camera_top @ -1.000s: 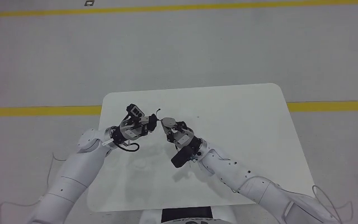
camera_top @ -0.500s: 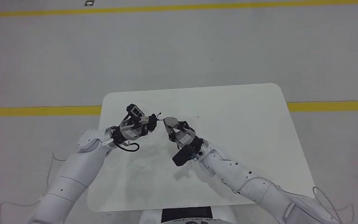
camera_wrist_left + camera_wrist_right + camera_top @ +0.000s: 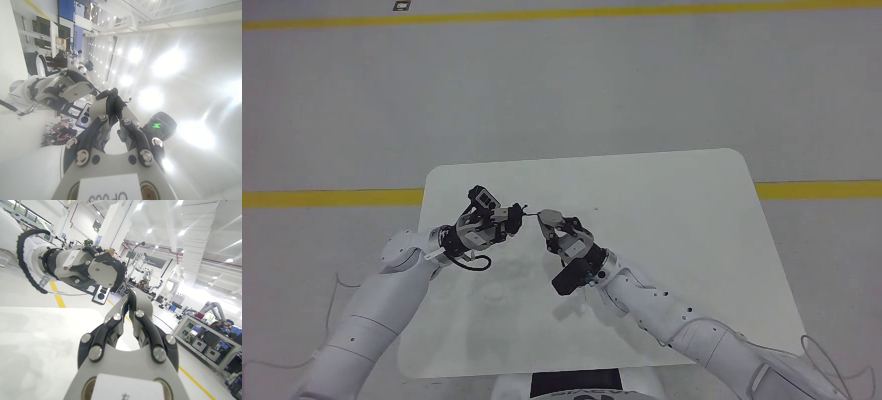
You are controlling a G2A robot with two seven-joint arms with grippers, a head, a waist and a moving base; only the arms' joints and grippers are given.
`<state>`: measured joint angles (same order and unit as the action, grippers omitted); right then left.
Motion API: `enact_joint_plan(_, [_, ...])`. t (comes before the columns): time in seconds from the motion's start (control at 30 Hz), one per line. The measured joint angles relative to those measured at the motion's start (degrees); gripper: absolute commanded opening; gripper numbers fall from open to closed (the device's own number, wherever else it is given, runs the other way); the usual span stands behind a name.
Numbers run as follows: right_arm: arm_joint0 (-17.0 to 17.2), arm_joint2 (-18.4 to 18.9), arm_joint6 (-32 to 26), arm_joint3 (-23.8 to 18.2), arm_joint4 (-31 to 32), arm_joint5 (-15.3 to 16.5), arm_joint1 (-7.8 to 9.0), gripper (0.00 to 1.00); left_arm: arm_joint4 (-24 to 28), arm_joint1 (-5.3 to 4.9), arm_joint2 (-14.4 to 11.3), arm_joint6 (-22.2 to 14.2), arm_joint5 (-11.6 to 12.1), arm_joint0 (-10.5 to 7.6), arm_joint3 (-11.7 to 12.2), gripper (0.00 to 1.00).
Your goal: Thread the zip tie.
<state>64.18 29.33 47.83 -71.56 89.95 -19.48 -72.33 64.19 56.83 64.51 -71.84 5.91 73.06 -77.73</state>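
The zip tie [image 3: 528, 211] is a thin black strap held above the white table [image 3: 672, 200], between my two grippers. My left gripper [image 3: 512, 217] is shut on one part of it; in the left wrist view the black strap [image 3: 128, 99] pokes out past the closed left gripper [image 3: 113, 98]. My right gripper [image 3: 542, 220] faces it tip to tip, a finger's width away. In the right wrist view the right gripper [image 3: 129, 294] is shut, and the zip tie [image 3: 132, 251] curves up from its tips to a small head. The left gripper [image 3: 121, 275] sits just beyond.
Both arms meet over the left-centre of the table. The table's right half and front stretch away bare and white. A floor with yellow lines [image 3: 542, 14] surrounds the table.
My right gripper has shifted slightly toward the far side of the table and away from the left one. The visible bit of strap between them now lies flatter. The left arm has stayed put.
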Motion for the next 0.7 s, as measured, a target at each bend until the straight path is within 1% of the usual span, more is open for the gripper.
enact_joint_plan(0.7, [0.3,0.1,-0.8,1.2,0.0,0.0,-0.17,0.0,0.0,0.0,0.0,0.0,0.0,0.0,0.0,0.0])
